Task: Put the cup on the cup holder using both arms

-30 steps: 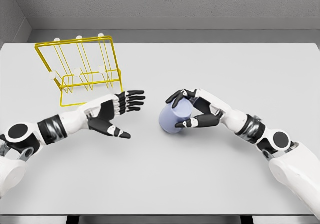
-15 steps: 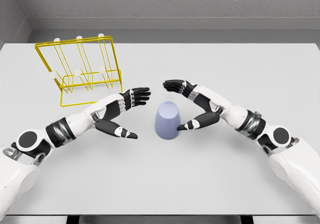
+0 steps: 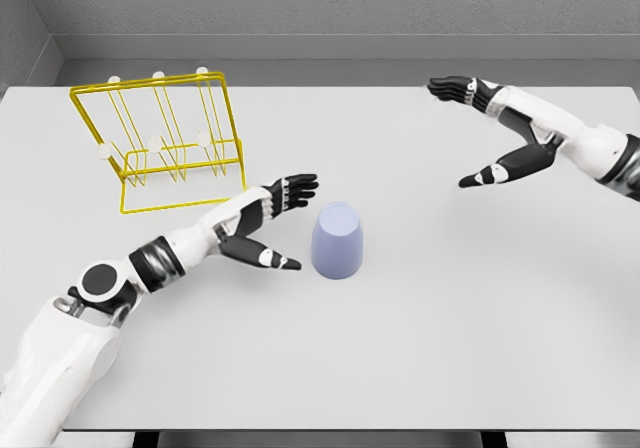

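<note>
A pale blue cup (image 3: 337, 241) stands upside down on the grey table (image 3: 400, 348), near the middle. My left hand (image 3: 285, 221) is open just left of the cup, palm toward it, fingers spread and a small gap from its side. My right hand (image 3: 478, 133) is open and raised at the right, well away from the cup. A yellow wire cup holder (image 3: 160, 140) with white-tipped pegs stands at the back left of the table, behind my left forearm.
A grey wall (image 3: 320, 8) runs behind the table's far edge. The table's front edge lies near the bottom of the view.
My right hand let go of the cup and pulled back up to the right. The cup now stands upside down on the table. My left hand moved right, close to the cup.
</note>
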